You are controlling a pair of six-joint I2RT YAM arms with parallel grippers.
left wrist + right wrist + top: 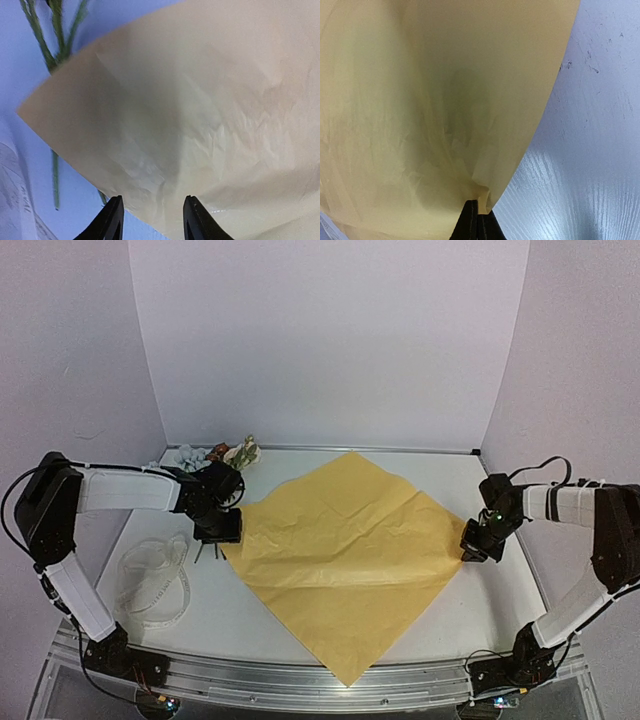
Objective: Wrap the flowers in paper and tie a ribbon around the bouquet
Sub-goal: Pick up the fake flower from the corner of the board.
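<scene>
The paper [345, 560] lies spread as a diamond on the table, pale yellow side up. My right gripper [478, 545] is shut on its right corner, and the right wrist view shows the paper [435, 115] pinched and puckered at the closed tips of that gripper [479, 210]. My left gripper [218, 530] is at the left corner. Its jaws stand apart in the left wrist view, where the gripper [152, 212] sits over the edge of the paper [200, 110] without clamping it. The flowers [225, 453] lie at the back left, with green stems [50, 35] reaching under the paper. The ribbon [155, 580] lies looped at the left.
White walls close in the table at the back and both sides. A metal rail [320, 685] runs along the near edge between the arm bases. The ribbon [15, 200] shows at the lower left of the left wrist view.
</scene>
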